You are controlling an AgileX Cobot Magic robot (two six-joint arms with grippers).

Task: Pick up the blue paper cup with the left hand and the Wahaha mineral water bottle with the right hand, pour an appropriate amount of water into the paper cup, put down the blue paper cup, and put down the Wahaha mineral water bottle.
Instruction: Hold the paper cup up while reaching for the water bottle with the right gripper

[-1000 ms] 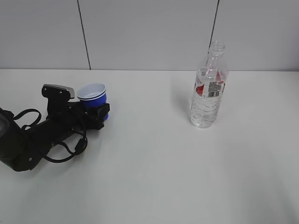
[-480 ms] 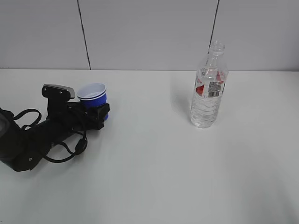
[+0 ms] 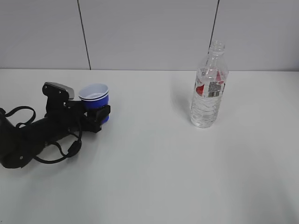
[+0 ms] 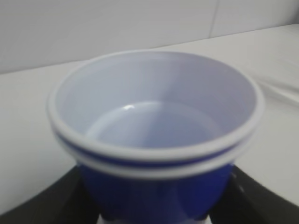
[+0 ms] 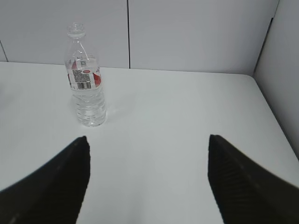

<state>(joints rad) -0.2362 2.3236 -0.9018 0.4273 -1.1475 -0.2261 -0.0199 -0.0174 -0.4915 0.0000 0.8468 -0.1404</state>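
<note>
The blue paper cup [image 3: 95,100] stands upright at the left of the white table, white inside and empty. My left gripper [image 3: 97,115] is shut on it, one black finger on each side of its lower body. The left wrist view is filled by the cup [image 4: 154,140], with the fingers [image 4: 56,205] at both bottom corners. The Wahaha mineral water bottle [image 3: 209,93] stands upright and capless at the right. In the right wrist view the bottle [image 5: 87,95] is far ahead and to the left of my open, empty right gripper [image 5: 147,154]. The right arm is out of the exterior view.
The white table [image 3: 154,168] runs back to a grey panelled wall [image 3: 149,32]. A side wall panel [image 5: 285,70] stands past the table's right edge. Loose black cables [image 3: 70,149] hang beside the left arm.
The left arm has shifted a little, and the cup in its jaws has moved slightly to the right. The bottle has not moved.
</note>
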